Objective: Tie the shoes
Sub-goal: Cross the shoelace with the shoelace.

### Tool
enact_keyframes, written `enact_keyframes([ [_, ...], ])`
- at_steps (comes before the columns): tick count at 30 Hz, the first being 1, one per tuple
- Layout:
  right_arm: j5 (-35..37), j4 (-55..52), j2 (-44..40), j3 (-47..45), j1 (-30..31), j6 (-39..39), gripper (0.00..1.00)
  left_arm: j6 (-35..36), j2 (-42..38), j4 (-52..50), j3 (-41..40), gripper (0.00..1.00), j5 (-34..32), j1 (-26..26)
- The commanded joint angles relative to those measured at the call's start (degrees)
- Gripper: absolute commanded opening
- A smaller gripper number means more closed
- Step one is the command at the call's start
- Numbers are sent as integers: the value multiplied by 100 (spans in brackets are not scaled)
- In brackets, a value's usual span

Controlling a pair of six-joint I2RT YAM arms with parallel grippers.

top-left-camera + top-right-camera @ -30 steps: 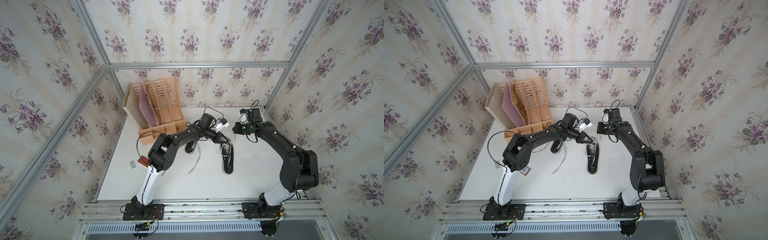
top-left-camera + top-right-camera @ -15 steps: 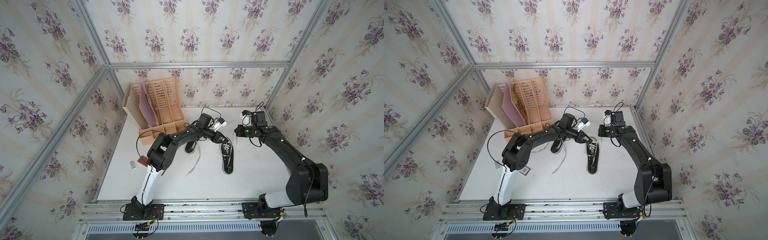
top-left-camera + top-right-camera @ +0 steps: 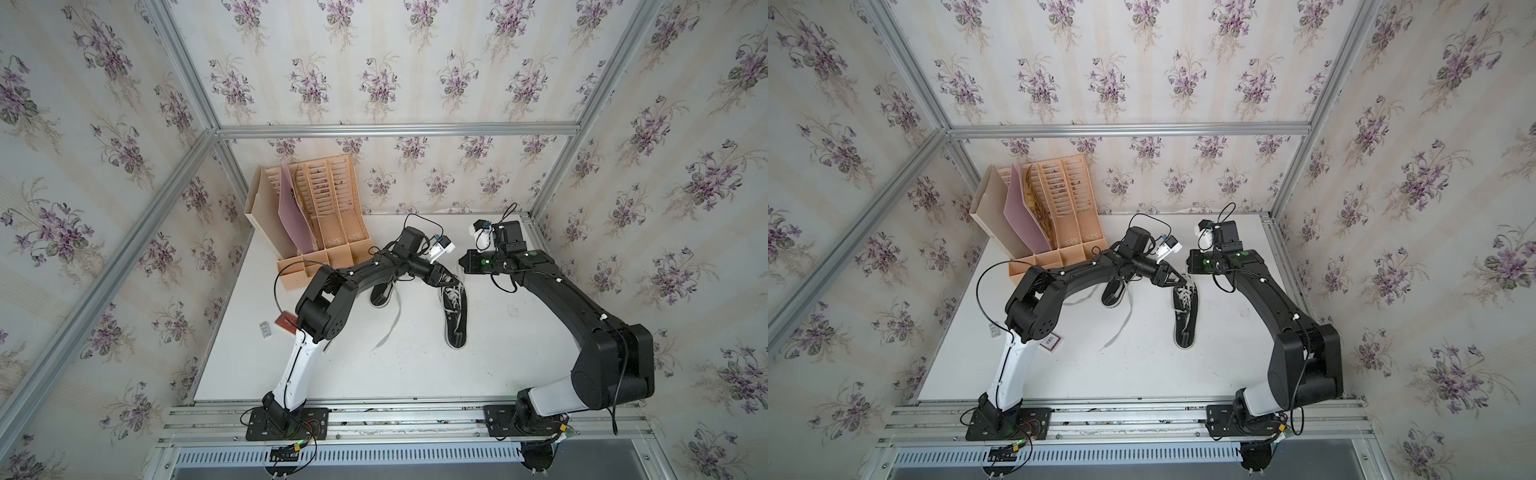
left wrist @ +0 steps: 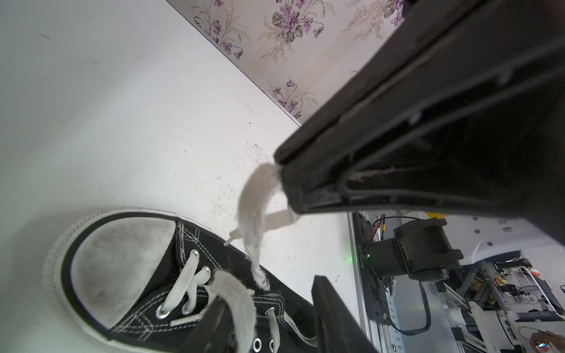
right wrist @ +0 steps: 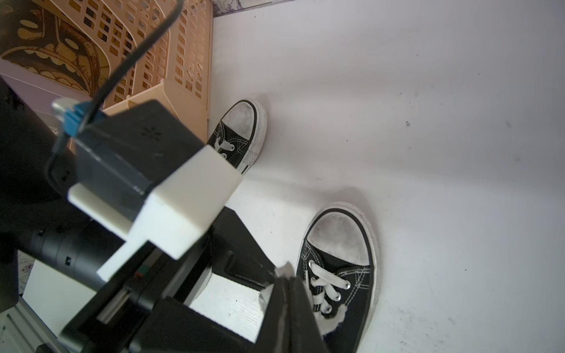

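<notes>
The right fingers (image 5: pixel 302 318) pinch the lace (image 4: pixel 253 195) tight, the left fingers (image 4: pixel 336 321) gape half open, holding nothing, above the shoe (image 4: pixel 122 259): hold tension until the left closes on it.

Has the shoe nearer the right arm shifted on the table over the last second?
No. The shoe lies where it did: its heel sits just as far from the front edge of the table as before.

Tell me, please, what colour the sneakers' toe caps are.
White, scuffed grey; the toe cap shows best in the left wrist view.
</notes>
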Motion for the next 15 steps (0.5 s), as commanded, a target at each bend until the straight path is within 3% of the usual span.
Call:
enact_keyframes([
  [1, -29, -31, 16, 63, 21, 38, 0, 72, 76, 52, 90, 45, 37, -9],
  [15, -81, 39, 29, 128, 102, 126, 0, 145, 319, -235, 447, 45, 15, -76],
])
